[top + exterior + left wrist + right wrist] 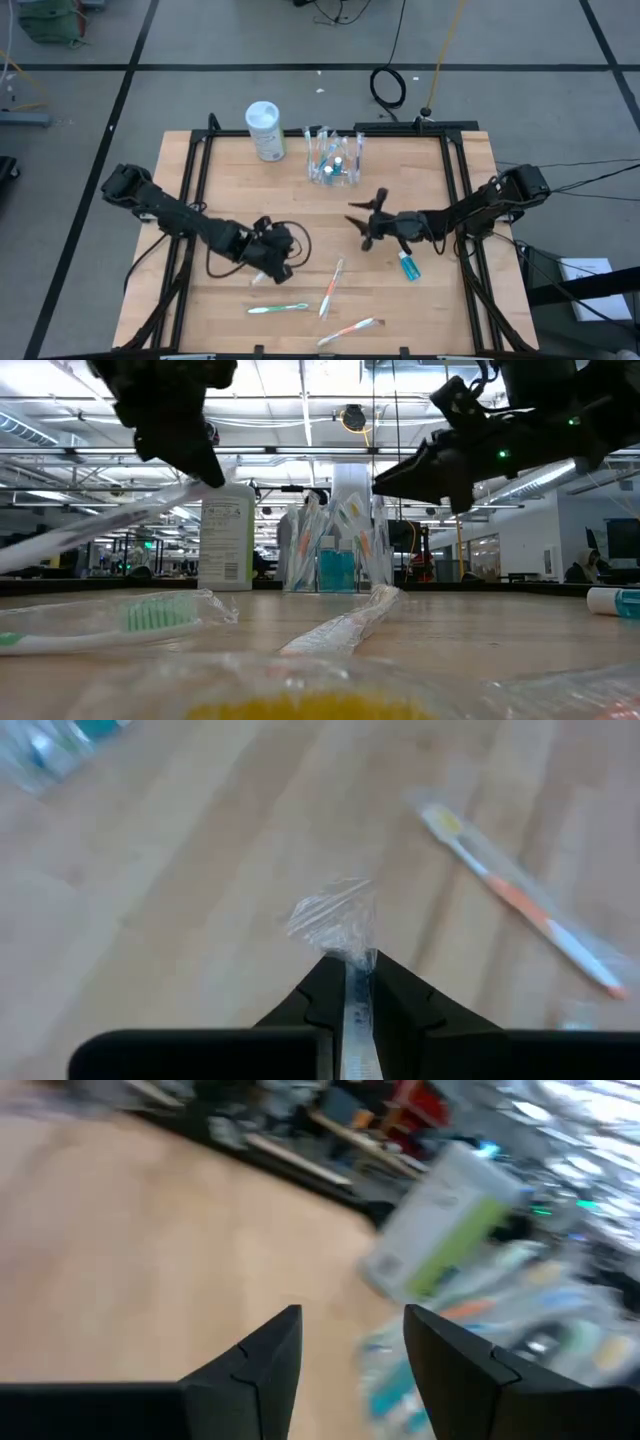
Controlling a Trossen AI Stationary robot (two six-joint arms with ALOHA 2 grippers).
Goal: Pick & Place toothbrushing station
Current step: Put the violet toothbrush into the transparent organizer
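The left pincer (272, 268) is positioned over the near-left area of the counter (200, 310). Its jaws are narrow and clamped on a wrapped toothbrush (355, 1010); in the left wrist view the crinkled clear wrapper end (335, 918) projects from between the fingers (395, 995). In the low view this toothbrush slopes down from the pincer toward the left edge of the picture, clear of the counter surface.

3 further wrapped toothbrushes lie flat on the near half of the counter: a green-handled one (278, 308), a white and orange one (330, 288) near the centre, and an orange and green one (347, 330) at the near edge. None touches another.

At the far side of the counter, a white cylindrical canister (265, 130) stands upright. Just to its right, apart from it, stands the small clear plastic cup (334, 160), upright, holding several toothbrushes and at least 1 blue toothpaste tube.

The right pincer (366, 224) hangs above the counter right of centre, near the cup but not touching it. Its jaws are wide and hold nothing; the right wrist view shows both fingers (265, 1350) well apart, with the canister and cup beyond them.

1 toothpaste tube (409, 265) lies flat on the counter beneath the right arm, to the right of the loose toothbrushes.
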